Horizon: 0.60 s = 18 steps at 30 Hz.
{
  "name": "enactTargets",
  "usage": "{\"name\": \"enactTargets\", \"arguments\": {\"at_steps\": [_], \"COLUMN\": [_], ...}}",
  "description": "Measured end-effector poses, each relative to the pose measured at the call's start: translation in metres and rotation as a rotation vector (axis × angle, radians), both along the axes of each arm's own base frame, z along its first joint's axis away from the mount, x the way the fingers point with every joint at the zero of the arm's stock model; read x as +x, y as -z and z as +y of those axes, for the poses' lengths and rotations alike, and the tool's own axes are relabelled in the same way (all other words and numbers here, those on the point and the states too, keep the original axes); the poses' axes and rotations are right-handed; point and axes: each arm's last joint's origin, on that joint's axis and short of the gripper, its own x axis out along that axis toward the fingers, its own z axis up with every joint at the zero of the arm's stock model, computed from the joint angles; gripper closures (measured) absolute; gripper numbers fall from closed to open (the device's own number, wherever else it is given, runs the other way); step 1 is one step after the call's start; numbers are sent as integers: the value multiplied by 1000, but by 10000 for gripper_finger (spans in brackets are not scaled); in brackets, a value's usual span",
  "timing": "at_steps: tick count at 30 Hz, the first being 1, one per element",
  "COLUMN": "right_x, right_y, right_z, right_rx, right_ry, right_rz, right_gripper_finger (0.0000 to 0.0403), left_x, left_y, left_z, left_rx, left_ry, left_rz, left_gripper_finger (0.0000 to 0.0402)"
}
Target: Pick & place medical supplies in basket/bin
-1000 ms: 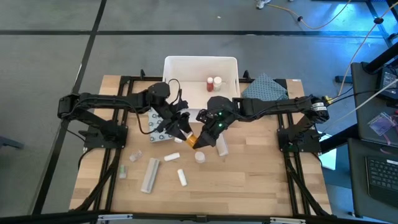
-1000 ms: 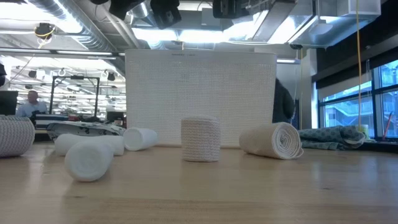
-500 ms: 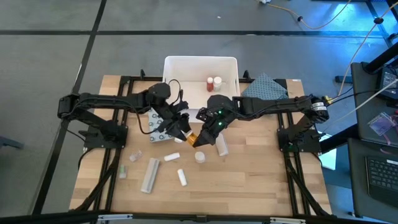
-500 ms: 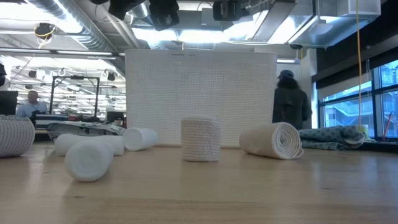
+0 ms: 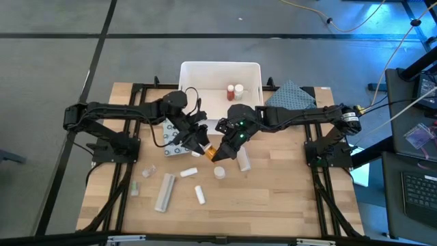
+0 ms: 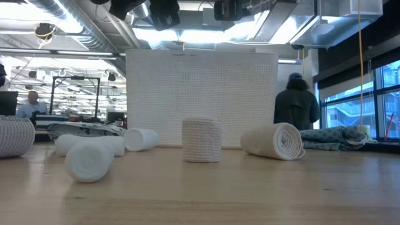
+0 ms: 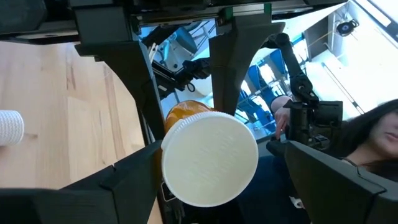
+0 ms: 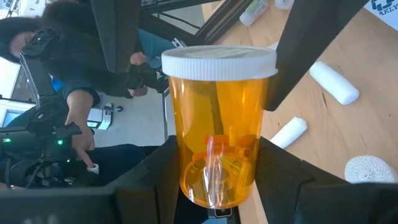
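An orange pill bottle point(image 5: 211, 154) with a white cap hangs in the air over the table's middle, between both grippers. My right gripper point(image 8: 217, 180) is shut on its orange body point(image 8: 217, 143). My left gripper point(image 7: 217, 186) is open, with a finger on either side of the white cap point(image 7: 210, 158), which faces its camera. Whether a left finger touches the cap does not show. The white tub point(image 5: 198, 75) stands at the far edge with a red and a white bottle inside. White and beige rolls point(image 5: 242, 162), a long pale tube point(image 5: 164, 192) and a grey dotted packet point(image 5: 173, 141) lie on the table. My right gripper pinches the orange bottle's body near its base end point(image 8: 211, 177) between the two fingers point(image 8: 158, 180). The fingers come from the table's far right, slanting down, and lie across the bottle. The bottle is lifted clear of the table, its cap end point(image 8: 219, 61) pointing away toward my left gripper.
A blue-grey patterned cloth point(image 5: 292, 96) lies right of the tub. In the low view several rolls point(image 6: 201, 140) point(image 6: 275, 141) point(image 6: 87, 160) stand and lie before the tub's wall point(image 6: 201, 87). A person point(image 6: 297, 103) stands in the room behind the table.
Both grippers and the bottle have kept still. In the room behind the table, a person has stepped out from behind the tub toward the right of the low view.
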Motion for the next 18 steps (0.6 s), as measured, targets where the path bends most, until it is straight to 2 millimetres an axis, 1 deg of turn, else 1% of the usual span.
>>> {"name": "enactTargets", "arguments": {"at_steps": [7,10,13,18], "right_x": [0,0,0,0], "right_y": [0,0,0,0], "right_z": [0,0,0,0], "right_rx": [0,0,0,0], "right_ry": [-1,0,0,-1], "right_rz": [0,1,1,5], "right_gripper_finger": [236,236,236,236], "left_x": [0,4,6,9], "left_y": [0,5,8,10], "left_z": [0,0,1,1], "left_rx": [-4,-16,-24,-38], "left_ry": [0,6,12,30], "left_rz": [4,24,38,37], "left_gripper_finger": [80,81,95,132]}}
